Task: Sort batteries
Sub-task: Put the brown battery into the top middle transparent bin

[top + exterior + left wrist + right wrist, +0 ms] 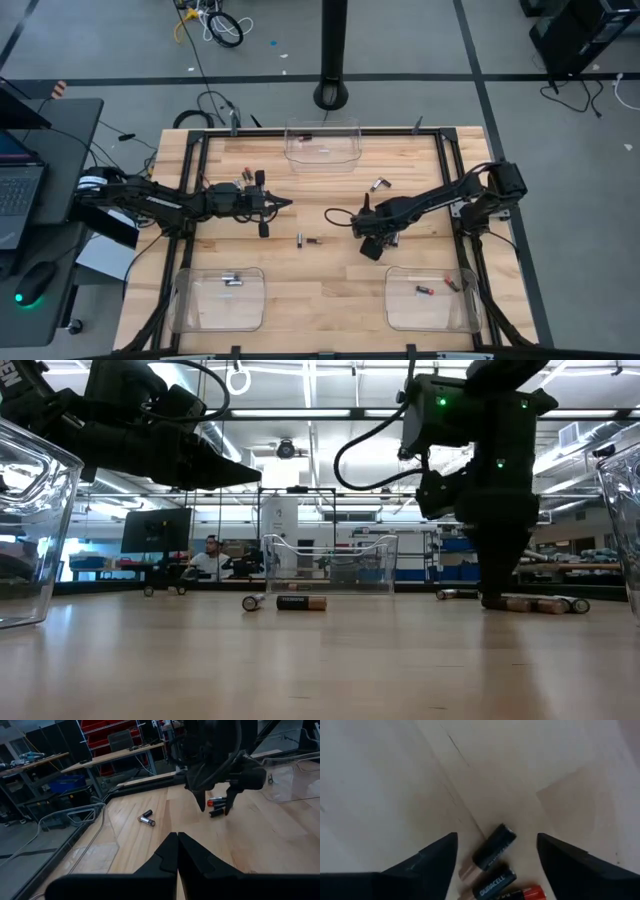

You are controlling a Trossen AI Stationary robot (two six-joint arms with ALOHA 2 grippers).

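Batteries: three black cells [492, 849] are seen lying side by side on the wooden surface [330, 290], between the spread fingers of the right gripper [495, 852]; two more [312, 241] lie mid-surface, others in the clear bins [432, 300].
Right gripper: held wide open, low over the cluster.
Left gripper [178, 851]: pressed together, empty, raised above the surface.

There are three clear bins: a far bin [322, 155], a near-left bin [200, 310] and a near-right bin [430, 315]. Nine batteries lie loose on the wood: a middle pair [306, 240], two farther pairs [379, 184] and a cluster of three [494, 847]. The near-right bin holds two further cells [422, 291], and the near-left bin holds what look like two small cells [232, 280].
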